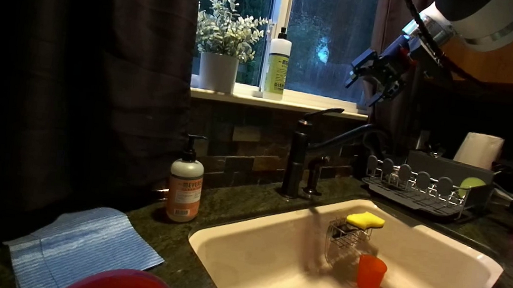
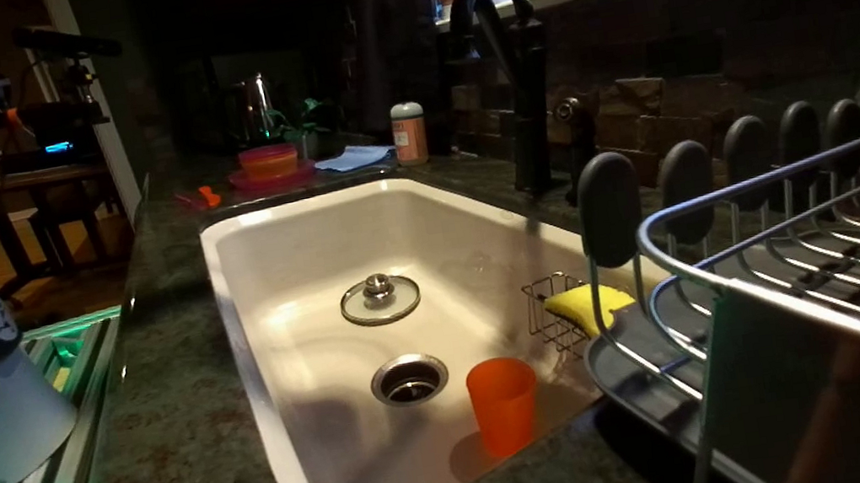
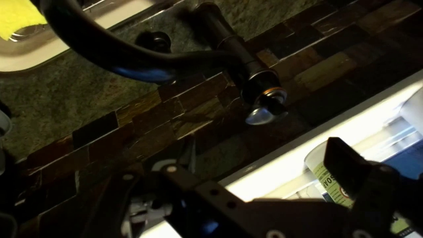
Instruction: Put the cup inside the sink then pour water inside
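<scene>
The orange-red cup (image 1: 371, 274) stands upright on the floor of the cream-white sink (image 1: 251, 258), beside the wire sponge caddy. An exterior view from the sink's end shows the cup (image 2: 504, 408) near the drain. No water shows in any view. My gripper (image 1: 362, 91) hangs high in front of the window, above and to the right of the dark faucet (image 1: 296, 160). Its fingers are spread with nothing between them. In the wrist view the faucet lever (image 3: 262, 115) appears ahead of the open gripper (image 3: 261, 155), apart from it; the cup is out of that view.
A yellow sponge (image 1: 366, 220) rests on the wire caddy (image 1: 347, 237). A glass lid (image 2: 380, 304) lies in the sink beyond the drain (image 2: 410, 379). The dish rack (image 1: 423, 185), a soap bottle (image 1: 185, 189) and a green-labelled bottle (image 1: 277, 70) on the sill flank the faucet.
</scene>
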### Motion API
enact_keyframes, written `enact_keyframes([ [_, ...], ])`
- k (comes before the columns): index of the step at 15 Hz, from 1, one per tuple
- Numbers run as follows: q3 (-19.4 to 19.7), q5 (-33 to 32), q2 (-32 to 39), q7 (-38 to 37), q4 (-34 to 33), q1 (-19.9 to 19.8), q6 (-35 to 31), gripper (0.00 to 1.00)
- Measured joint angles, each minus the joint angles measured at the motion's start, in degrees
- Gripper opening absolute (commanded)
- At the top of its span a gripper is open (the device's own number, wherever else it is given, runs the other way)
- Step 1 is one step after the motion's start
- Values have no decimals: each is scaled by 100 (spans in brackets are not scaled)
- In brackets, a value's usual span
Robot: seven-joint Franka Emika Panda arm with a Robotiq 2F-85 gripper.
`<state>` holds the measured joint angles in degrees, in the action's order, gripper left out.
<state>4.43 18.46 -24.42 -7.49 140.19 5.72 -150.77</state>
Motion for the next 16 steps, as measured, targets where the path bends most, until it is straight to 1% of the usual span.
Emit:
enact_keyframes([
  [4,467,1208,119,676,-135,394,21,100],
  [6,610,1620,221,876,-245,487,146,100],
  [8,667,1848,326,919,-364,470,436,100],
  [12,644,1900,555,909,-557,251,1053,100],
  [13,625,1900,607,905,-597,187,1164,98],
  [14,599,1900,660,899,-637,122,1250,92],
  [15,568,1900,709,892,-674,63,1325,73],
  [16,542,1900,755,890,-707,17,1382,70],
])
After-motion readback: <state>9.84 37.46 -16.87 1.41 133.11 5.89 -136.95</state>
